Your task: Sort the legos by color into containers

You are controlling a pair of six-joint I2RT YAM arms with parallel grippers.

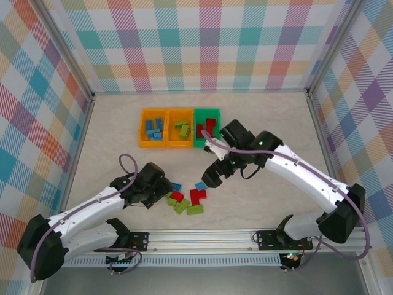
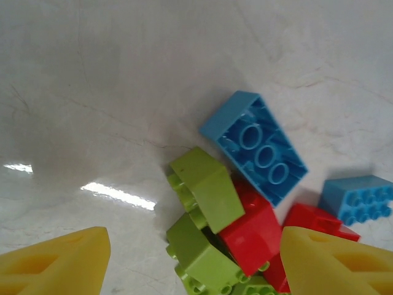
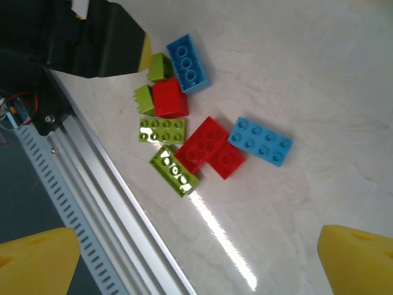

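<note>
Loose legos lie in a pile (image 1: pixel 186 200) near the table's front edge. My left gripper (image 1: pixel 163 190) is open at the pile's left end. Between its yellow fingers (image 2: pixel 58 261) lie two lime bricks (image 2: pixel 206 187) and a red brick (image 2: pixel 255 230), with an overturned blue brick (image 2: pixel 255 146) just beyond. My right gripper (image 1: pixel 212 177) hangs open and empty above the table, right of the pile; its view looks down on red bricks (image 3: pixel 209 144), blue bricks (image 3: pixel 261 141) and lime bricks (image 3: pixel 174 171). The containers stand behind: orange bin (image 1: pixel 142 130) holding blue bricks, orange bin (image 1: pixel 170 130) holding lime ones, green bin (image 1: pixel 207 145) holding red ones.
An aluminium rail (image 1: pixel 202 236) runs along the near edge, close to the pile. Metal posts and checked walls (image 1: pixel 202 43) enclose the table on three sides. The left arm's black wrist (image 3: pixel 92 37) sits at the pile's far end in the right wrist view.
</note>
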